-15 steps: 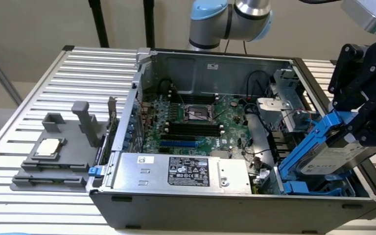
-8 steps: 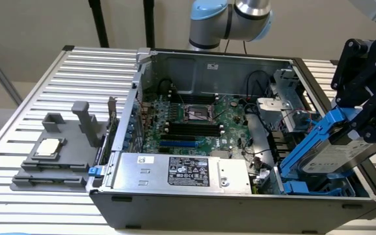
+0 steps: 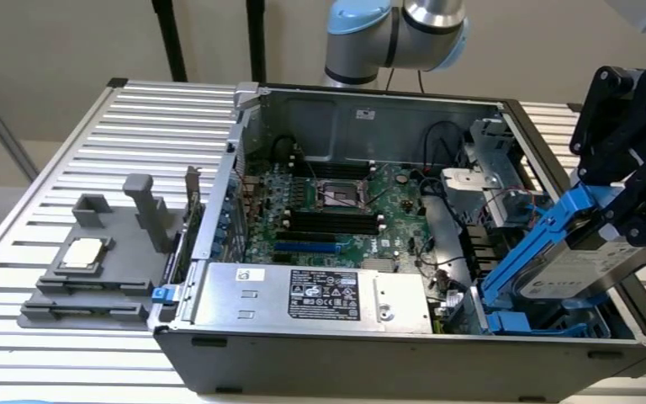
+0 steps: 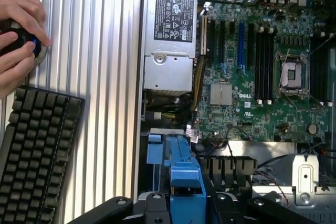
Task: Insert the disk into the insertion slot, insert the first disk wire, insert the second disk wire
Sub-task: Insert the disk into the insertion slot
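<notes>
My black gripper [image 3: 628, 223] hangs at the exterior view's right, over the open computer case, shut on the disk [image 3: 575, 273]. The disk is a silver-grey drive with a white label in a bright blue carrier frame [image 3: 537, 244]. It hangs tilted, its lower end down at the insertion slot [image 3: 525, 322], a drive cage with blue rails in the case's near right corner. I cannot tell whether the disk touches the cage. In the wrist view the blue carrier [image 4: 184, 174] sits between my black fingers [image 4: 155, 203], above the cage's blue rail [image 4: 155, 149].
A silver power-supply box [image 3: 312, 295] with a black label fills the case's near side, beside the green motherboard [image 3: 335, 202]. A grey fixture [image 3: 98, 269] with posts stands outside the case on the slatted table. The wrist view has a keyboard [image 4: 37, 150] and a person's hand [image 4: 18, 30] on a black device.
</notes>
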Motion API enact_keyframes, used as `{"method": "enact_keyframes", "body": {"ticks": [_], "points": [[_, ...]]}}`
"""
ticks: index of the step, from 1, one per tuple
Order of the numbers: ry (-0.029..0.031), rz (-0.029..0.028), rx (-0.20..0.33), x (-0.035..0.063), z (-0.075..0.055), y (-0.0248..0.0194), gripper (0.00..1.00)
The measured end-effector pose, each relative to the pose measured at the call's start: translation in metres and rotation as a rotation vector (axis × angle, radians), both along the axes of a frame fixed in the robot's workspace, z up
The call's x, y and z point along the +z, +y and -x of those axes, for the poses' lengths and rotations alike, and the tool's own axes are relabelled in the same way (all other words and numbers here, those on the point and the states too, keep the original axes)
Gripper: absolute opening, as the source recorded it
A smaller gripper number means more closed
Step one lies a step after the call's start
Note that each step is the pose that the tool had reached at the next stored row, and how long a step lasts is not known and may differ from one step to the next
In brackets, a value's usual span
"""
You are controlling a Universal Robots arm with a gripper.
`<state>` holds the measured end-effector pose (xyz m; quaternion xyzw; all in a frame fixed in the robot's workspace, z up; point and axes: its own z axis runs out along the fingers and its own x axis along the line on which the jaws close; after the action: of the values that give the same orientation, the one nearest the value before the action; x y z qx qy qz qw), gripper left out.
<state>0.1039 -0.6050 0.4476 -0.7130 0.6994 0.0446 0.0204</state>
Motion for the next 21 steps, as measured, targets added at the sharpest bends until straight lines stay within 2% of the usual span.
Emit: {"method": "enact_keyframes", "body": {"ticks": [2, 5, 21], "points": [[0.0008, 0.0034, 0.000, -0.0007, 0.000, 0.0000, 0.33], [0.0011, 0.0046, 0.000, -0.0023, 0.000, 0.0001, 0.33], [0.0011, 0.0046, 0.001, -0.0130, -0.001, 0.0001, 0.33]]}}
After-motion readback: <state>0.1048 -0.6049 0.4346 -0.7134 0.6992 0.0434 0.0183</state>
